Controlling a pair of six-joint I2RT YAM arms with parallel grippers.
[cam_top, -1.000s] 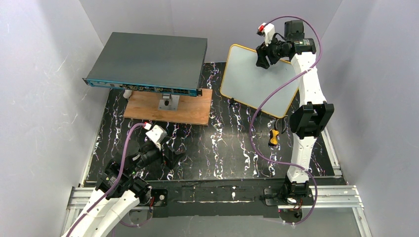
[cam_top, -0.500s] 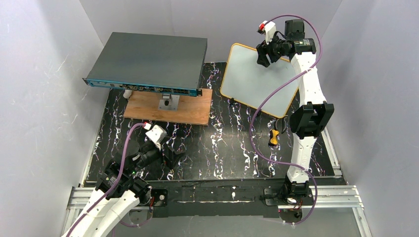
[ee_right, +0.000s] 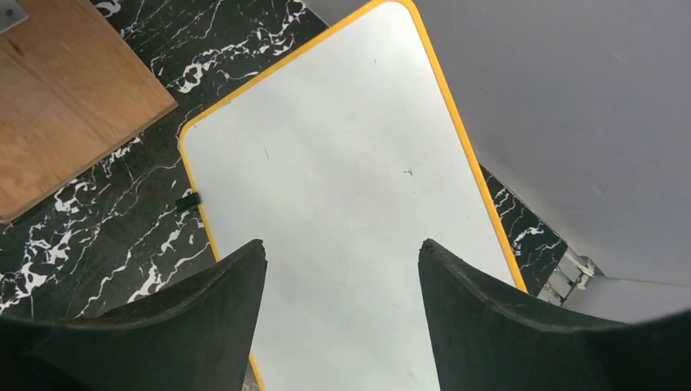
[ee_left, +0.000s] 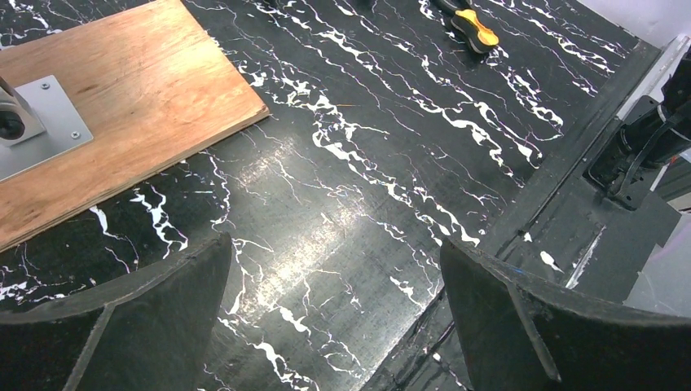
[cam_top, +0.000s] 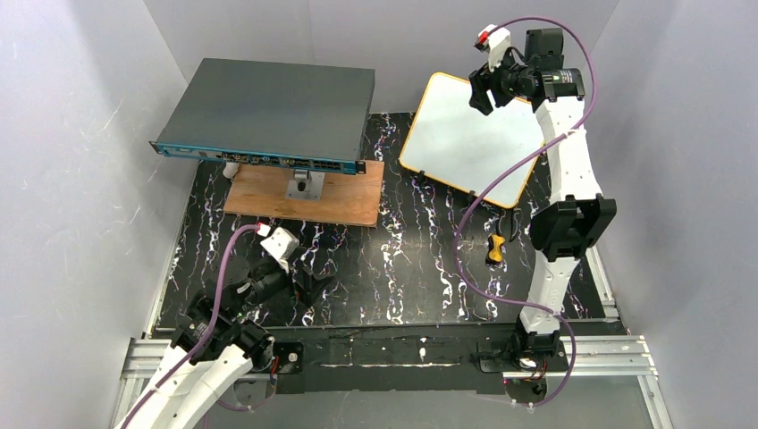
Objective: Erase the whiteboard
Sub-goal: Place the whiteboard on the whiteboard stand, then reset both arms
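Yellow-rimmed whiteboard (cam_top: 465, 143) is looking clean, both arms' jaws are gaping empty, and the right arm (cam_top: 565, 152) rising could be knocking it sideways.

From where I sit at the controls, this is a robotics lab test cell. Plain grey panel walls (cam_top: 80, 179) box in a black marbled tabletop (cam_top: 420, 259). The white left arm (cam_top: 192, 375) and right arm (cam_top: 563, 161) are bolted to aluminium extrusion rails (cam_top: 608, 353). The props look staged: a whiteboard (cam_top: 465, 147) and a dark-grey equipment box (cam_top: 268, 107) mounted over a wooden board (cam_top: 340, 201).
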